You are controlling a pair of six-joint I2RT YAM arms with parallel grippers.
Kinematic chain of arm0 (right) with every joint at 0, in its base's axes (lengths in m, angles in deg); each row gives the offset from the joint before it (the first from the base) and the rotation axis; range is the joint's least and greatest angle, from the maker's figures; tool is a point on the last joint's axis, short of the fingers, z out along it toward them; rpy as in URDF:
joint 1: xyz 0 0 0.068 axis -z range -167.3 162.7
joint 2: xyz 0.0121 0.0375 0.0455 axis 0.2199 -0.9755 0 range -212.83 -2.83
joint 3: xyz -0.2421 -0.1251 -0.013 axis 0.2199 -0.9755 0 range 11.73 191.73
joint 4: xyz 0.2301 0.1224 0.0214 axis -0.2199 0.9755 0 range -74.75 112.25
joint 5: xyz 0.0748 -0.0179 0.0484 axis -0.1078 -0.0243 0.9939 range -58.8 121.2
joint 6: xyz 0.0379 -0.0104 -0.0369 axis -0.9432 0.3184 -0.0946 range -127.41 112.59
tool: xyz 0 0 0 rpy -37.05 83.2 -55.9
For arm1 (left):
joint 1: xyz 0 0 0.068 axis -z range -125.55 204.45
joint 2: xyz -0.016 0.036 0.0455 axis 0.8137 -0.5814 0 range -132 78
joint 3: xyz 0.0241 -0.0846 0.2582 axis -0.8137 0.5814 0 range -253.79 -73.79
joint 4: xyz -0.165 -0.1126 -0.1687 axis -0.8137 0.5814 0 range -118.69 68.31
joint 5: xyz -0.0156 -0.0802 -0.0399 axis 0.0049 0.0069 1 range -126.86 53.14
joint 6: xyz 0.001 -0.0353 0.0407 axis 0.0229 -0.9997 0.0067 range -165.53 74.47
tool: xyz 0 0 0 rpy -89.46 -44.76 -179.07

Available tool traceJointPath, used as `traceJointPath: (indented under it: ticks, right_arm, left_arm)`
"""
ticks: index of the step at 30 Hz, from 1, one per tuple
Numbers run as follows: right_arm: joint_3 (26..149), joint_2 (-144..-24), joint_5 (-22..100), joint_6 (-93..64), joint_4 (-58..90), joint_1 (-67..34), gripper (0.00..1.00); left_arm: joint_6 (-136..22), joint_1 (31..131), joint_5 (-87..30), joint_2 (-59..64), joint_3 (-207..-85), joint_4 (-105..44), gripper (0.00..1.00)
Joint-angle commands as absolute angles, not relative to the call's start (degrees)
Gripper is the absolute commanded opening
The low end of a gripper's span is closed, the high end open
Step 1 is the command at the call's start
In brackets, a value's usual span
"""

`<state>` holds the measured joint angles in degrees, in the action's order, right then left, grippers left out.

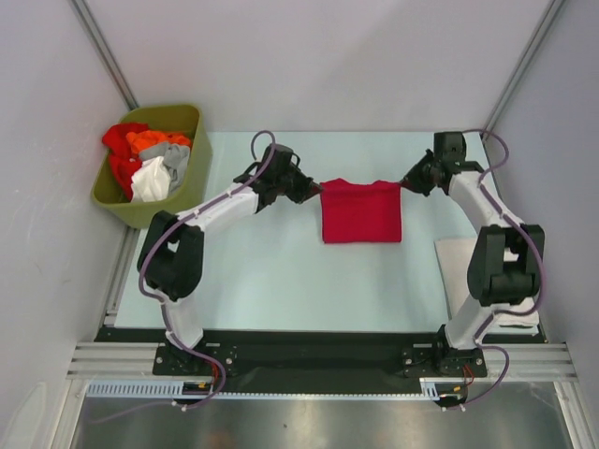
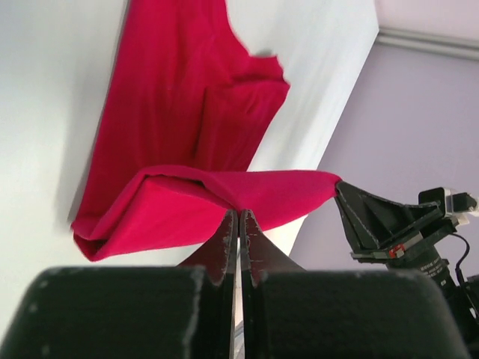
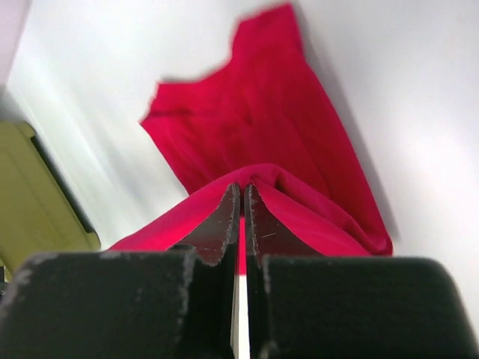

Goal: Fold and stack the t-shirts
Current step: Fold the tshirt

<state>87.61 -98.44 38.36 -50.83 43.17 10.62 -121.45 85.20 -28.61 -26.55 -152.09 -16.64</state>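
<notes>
A crimson-red t-shirt hangs folded over at the table's middle, stretched between both grippers. My left gripper is shut on its far left corner, and the shirt shows in the left wrist view above the closed left gripper. My right gripper is shut on its far right corner, and the shirt shows in the right wrist view beyond the closed right gripper. An off-white folded t-shirt lies at the right, partly hidden by the right arm. Red, orange, grey and white t-shirts are heaped in the bin.
An olive-green plastic bin stands on the far left corner of the table. The pale table is walled on the left, back and right. The bin's edge shows in the right wrist view.
</notes>
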Motion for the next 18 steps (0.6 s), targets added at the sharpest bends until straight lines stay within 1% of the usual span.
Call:
traceJointPath:
  ticks: [1, 10, 14, 18]
  right_arm:
    - [94.3, -103.7, 41.7, -46.5, 39.4, 12.0, 0.0]
    - [105.5, -115.5, 46.3, -46.7, 38.5, 12.3, 0.0]
    - [107.5, -118.1, 46.3, -47.7, 38.3, 12.2, 0.0]
    - [108.6, -120.1, 45.9, -48.2, 38.3, 12.3, 0.0]
  left_arm:
    - [-118.6, 82.7, -27.6, -29.7, -157.7, -17.1, 0.01]
    - [-119.9, 79.6, -26.1, -38.7, -165.4, -18.6, 0.0]
    - [-120.2, 79.2, -23.8, -43.5, -170.8, -18.7, 0.0]
    - [-120.9, 79.1, -23.8, -45.7, -172.5, -18.8, 0.01]
